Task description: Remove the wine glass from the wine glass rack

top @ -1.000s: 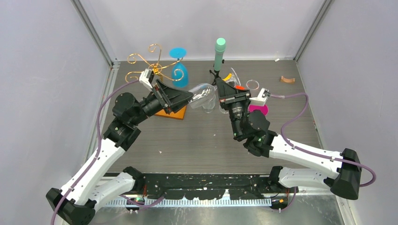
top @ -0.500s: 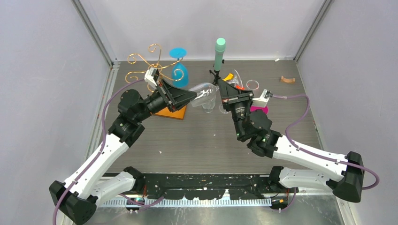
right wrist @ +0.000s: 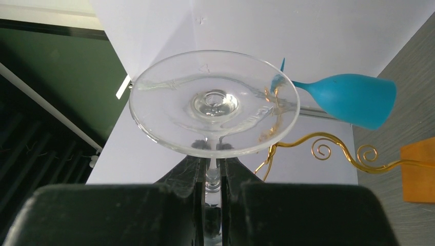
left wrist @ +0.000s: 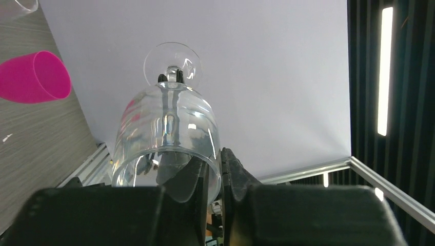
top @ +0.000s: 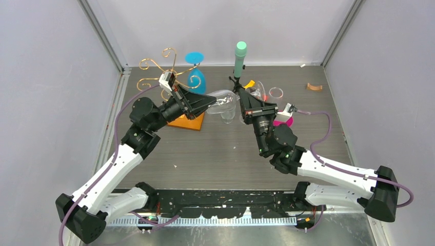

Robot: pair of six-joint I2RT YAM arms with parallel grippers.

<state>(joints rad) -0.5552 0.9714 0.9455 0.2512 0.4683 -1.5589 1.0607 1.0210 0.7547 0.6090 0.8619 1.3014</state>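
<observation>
Both arms reach inward over mid-table, wrists facing. The left gripper (left wrist: 214, 160) pinches the rim of the clear stemmed wine glass (left wrist: 166, 128), one finger inside the bowl. The right gripper (right wrist: 215, 166) clamps the stem beneath the foot. The glass lies sideways, apart from the gold wire rack on its orange wooden base (top: 189, 122). From above, the stem is hidden.

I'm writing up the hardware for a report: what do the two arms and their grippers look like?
Both the left arm and right arm have white links, black joints and a purple cable. The left gripper and right gripper are black wedges with two slim fingers.
</observation>
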